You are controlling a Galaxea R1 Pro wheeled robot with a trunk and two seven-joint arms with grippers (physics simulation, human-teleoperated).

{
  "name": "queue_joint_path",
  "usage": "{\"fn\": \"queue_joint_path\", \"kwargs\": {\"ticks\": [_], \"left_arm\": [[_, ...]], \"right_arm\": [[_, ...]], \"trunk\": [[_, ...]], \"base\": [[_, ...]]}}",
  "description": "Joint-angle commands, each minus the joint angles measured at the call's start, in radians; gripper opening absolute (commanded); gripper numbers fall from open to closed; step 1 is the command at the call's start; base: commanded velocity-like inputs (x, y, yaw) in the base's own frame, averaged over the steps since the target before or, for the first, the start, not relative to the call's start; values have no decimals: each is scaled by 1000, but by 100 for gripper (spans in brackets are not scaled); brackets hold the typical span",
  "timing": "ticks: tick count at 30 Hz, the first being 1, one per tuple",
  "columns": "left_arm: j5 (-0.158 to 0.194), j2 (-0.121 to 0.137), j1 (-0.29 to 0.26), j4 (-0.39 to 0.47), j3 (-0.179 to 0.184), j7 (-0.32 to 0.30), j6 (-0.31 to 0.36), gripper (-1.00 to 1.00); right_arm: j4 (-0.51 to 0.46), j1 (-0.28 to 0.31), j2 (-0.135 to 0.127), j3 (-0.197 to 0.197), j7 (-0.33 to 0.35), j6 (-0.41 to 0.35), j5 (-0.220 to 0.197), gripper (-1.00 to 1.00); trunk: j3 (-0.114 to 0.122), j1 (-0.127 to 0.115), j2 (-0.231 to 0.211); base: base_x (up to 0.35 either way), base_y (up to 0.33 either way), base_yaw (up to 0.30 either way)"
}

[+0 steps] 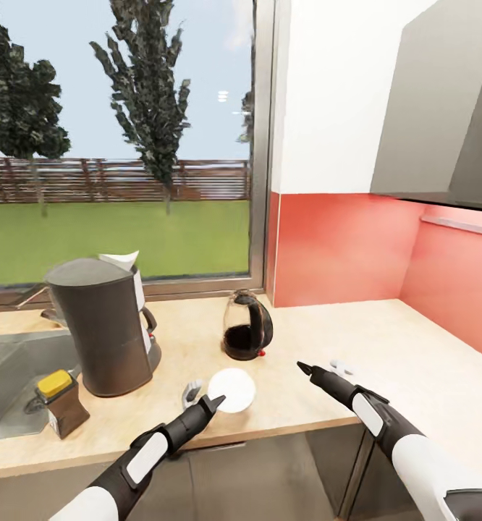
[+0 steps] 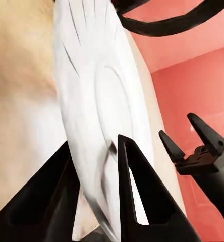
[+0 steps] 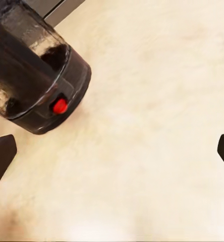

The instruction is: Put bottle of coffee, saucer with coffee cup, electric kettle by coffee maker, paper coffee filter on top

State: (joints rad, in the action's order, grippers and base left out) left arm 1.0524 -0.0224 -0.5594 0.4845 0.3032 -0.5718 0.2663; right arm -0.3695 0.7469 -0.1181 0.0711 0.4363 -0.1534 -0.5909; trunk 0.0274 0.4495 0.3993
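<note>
My left tool [image 1: 213, 402] is clamped on the saucer [image 1: 234, 389] rim; in the left wrist view the fingers [image 2: 137, 196] straddle its edge. Saucer sits near the counter's [image 1: 386, 347] front edge, in front of the kettle [image 1: 247, 326], right of the coffee maker [image 1: 105, 329]. Filter [image 1: 121, 259] rests on the maker's top. Coffee bottle [image 1: 61, 400] stands at the sink [image 1: 9, 376] edge, just left of the maker. My right tool [image 1: 306, 369] is spread wide, hovering over bare counter right of the kettle [image 3: 34, 75].
</note>
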Motion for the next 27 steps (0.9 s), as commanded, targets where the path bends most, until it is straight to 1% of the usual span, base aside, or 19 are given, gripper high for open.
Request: {"fn": "queue_joint_path", "kwargs": {"ticks": [1, 8, 13, 15, 16, 17, 20, 27], "left_arm": [[11, 5, -1, 0, 3, 0, 7, -100], [13, 13, -1, -1, 2, 0, 6, -100], [16, 42, 1, -11, 0, 1, -2, -100], [29, 47, 13, -15, -3, 1, -5, -100], [43, 47, 23, -14, -9, 1, -7, -100], [88, 42, 49, -5, -35, 6, -13, -100], [88, 37, 51, -3, -37, 7, -14, -100], [86, 36, 52, -3, -40, 8, -15, -100]], "right_arm": [[0, 0, -1, 7, -1, -4, -10, 100], [3, 0, 1, 7, -1, -4, -11, 100], [4, 0, 0, 6, -2, -3, -13, 100], [5, 0, 0, 6, -3, -3, -13, 100], [5, 0, 1, 6, -3, -3, -13, 100], [5, 0, 1, 6, -4, -3, -15, 100], [6, 0, 2, 6, -4, -3, -15, 100], [6, 0, 5, 6, -4, -3, -14, 100]], "trunk": [[0, 1, 1], [2, 1, 1], [2, 1, 1], [2, 1, 1], [2, 1, 1], [2, 1, 1], [4, 1, 1], [11, 1, 1]], "base": [[51, 192, 104], [10, 39, 29], [0, 1, 0], [0, 0, 0], [0, 0, 0], [0, 0, 25], [0, 0, 125], [0, 0, 188]]}}
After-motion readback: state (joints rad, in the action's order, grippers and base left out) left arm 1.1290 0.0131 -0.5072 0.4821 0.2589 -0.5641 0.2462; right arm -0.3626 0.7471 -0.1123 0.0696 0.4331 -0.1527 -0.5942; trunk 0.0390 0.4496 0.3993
